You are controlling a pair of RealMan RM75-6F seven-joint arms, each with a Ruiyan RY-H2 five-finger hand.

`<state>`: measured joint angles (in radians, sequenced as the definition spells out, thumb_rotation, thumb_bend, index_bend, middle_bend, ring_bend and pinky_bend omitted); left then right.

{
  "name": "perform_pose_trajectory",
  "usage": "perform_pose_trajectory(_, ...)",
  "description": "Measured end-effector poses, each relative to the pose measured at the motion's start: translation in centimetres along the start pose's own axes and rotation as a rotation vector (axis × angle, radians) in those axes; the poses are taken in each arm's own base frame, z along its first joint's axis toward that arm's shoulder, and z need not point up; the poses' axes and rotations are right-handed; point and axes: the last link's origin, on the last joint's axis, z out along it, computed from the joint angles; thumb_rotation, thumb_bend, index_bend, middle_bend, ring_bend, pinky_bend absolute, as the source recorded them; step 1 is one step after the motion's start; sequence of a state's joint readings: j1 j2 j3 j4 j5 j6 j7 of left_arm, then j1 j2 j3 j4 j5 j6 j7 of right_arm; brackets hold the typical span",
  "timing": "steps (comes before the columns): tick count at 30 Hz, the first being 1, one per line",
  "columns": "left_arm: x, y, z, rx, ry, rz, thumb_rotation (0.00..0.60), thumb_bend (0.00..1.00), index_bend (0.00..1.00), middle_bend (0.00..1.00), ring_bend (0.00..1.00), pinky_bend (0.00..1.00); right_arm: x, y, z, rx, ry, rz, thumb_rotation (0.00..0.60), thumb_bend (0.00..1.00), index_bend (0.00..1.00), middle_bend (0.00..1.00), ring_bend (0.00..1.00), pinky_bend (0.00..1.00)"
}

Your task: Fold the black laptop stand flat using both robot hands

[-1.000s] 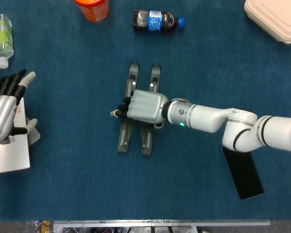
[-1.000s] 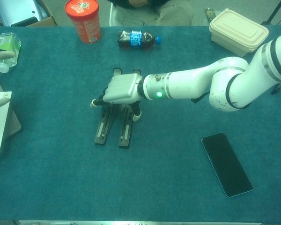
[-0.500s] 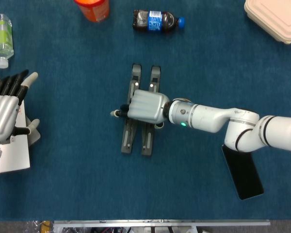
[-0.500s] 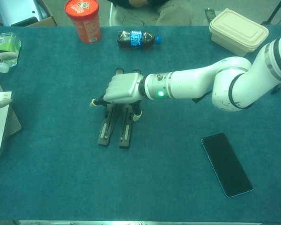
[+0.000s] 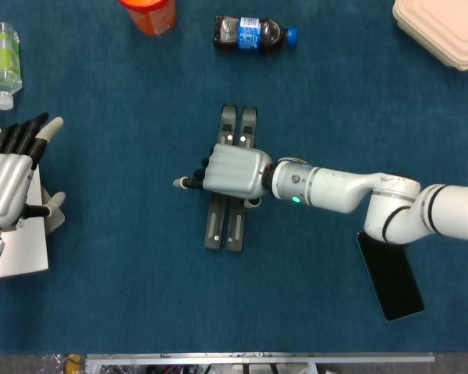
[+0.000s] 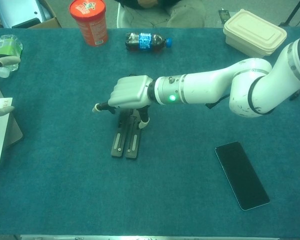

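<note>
Laptop stand [image 5: 228,222]: under your right hand [image 5: 232,170] its two arms now lie closed together, formerly splayed toward 6 o'clock.

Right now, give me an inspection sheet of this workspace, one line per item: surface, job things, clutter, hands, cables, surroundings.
Surface: blue cloth-covered table.
Job's things: black laptop stand lies mid-table, its two bars side by side and close together.
Clutter: cola bottle on its side at the far edge; orange canister upright; clear water bottle far left; beige lidded container far right; black phone flat, near right.
Hands: right hand rests on the middle of the stand, fingers curled over it; left hand off to the left, fingers apart, holding nothing.
Cables: nothing seen.
Surroundings: white paper and a grey flat item at the left edge; a seated person's dark clothing behind the table in the chest view.
</note>
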<state>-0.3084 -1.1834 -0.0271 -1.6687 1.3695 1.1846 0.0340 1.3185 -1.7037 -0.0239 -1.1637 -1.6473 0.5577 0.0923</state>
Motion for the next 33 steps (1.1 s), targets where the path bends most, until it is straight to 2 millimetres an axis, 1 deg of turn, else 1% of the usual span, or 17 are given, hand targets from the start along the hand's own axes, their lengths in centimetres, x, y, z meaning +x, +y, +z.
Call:
perform_pose_trajectory(2,0.0,0.0,0.0,0.000,0.000,-0.001,0.600,0.25,0.00,0.00,0.00,0.00,0.1,0.0,-0.1,0.004,-0.010,-0.003,0.600,0.11,0.00,0.17,0.17,0.27)
perform_pose_trajectory(4,0.0,0.0,0.0,-0.001,-0.001,-0.002,0.600,0.25,0.00,0.00,0.00,0.00,0.0,0.0,-0.2,0.006,-0.023,-0.005,0.600,0.11,0.00,0.15,0.15,0.26)
perform_pose_trajectory(11,0.1,0.1,0.0,-0.002,0.000,-0.007,0.600,0.25,0.00,0.00,0.00,0.00,-0.3,0.5,-0.6,-0.002,-0.048,-0.035,0.600,0.11,0.00,0.15,0.15,0.26)
perform_pose_trajectory(17,0.0,0.2,0.0,-0.007,-0.002,-0.013,0.600,0.25,0.00,0.00,0.00,0.00,-0.6,0.7,-0.5,-0.013,-0.045,-0.043,0.600,0.11,0.00,0.16,0.15,0.26)
perform_pose_trajectory(19,0.1,0.2,0.0,-0.008,0.003,-0.013,0.600,0.25,0.00,0.00,0.00,0.00,-0.5,0.7,-0.5,-0.017,-0.032,-0.047,0.600,0.11,0.00,0.18,0.16,0.26)
perform_pose_trajectory(23,0.5,0.0,0.1,-0.004,0.013,-0.013,0.600,0.25,0.00,0.00,0.00,0.00,0.4,1.2,-1.0,-0.038,0.031,-0.026,0.600,0.11,0.00,0.18,0.16,0.26)
perform_pose_trajectory(26,0.8,-0.2,0.3,-0.006,0.016,-0.001,0.600,0.25,0.00,0.00,0.00,0.00,1.2,2.0,-2.2,-0.075,0.098,0.006,0.600,0.11,0.00,0.17,0.15,0.26)
perform_pose_trajectory(29,1.1,-0.4,0.5,-0.012,0.035,0.024,0.600,0.25,0.00,0.00,0.00,0.00,1.5,3.0,-4.3,-0.136,0.170,0.032,0.600,0.11,0.00,0.16,0.13,0.26)
perform_pose_trajectory(32,1.5,-0.6,0.8,-0.018,0.072,0.045,0.600,0.25,0.00,0.00,0.00,0.00,1.5,3.8,-7.1,-0.212,0.239,0.069,0.600,0.11,0.00,0.15,0.12,0.26)
perform_pose_trajectory(33,1.6,-0.7,0.8,-0.019,0.087,0.051,0.600,0.25,0.00,0.00,0.00,0.00,1.4,4.2,-8.5,-0.248,0.264,0.083,0.600,0.11,0.00,0.14,0.12,0.26)
